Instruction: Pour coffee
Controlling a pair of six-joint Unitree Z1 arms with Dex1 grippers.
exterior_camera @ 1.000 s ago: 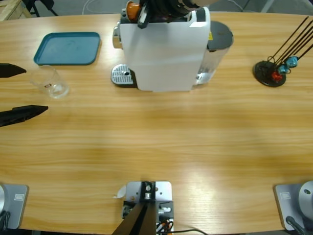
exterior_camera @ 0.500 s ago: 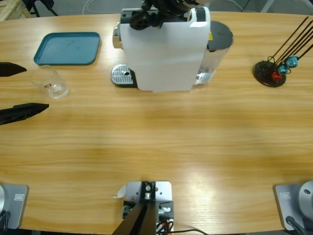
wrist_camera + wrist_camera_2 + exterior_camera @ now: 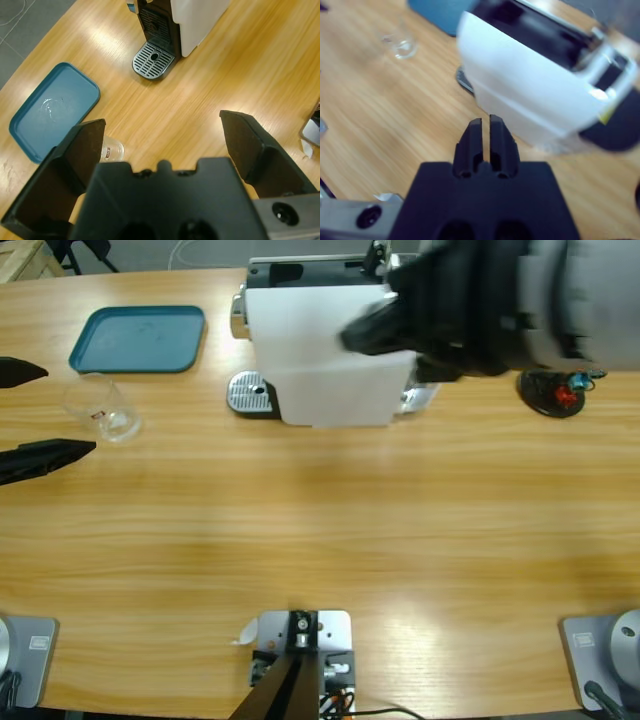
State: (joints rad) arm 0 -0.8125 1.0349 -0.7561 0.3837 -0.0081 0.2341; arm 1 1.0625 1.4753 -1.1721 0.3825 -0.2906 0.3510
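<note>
The white coffee machine (image 3: pixel 320 360) stands at the table's far middle, with its round metal drip grille (image 3: pixel 250 395) on its left. A small clear glass (image 3: pixel 105 408) stands on the wood near the left edge, and no coffee shows in it or anywhere else. My left gripper (image 3: pixel 30 412) is open at the left edge, its jaws wide apart just left of the glass (image 3: pixel 111 149). My right gripper (image 3: pixel 362 332) hangs shut over the machine's (image 3: pixel 535 100) top right with nothing in it, its bulky arm close under the camera.
A teal tray (image 3: pixel 140 338) lies at the back left, behind the glass. A black stand with thin rods (image 3: pixel 552 390) stands at the back right, partly under the right arm. Bare wood runs across the table's near half.
The right gripper has come away from the machine's top left, swinging right and up toward the camera. The orange capsule seen there before no longer shows. The left gripper has barely moved.
</note>
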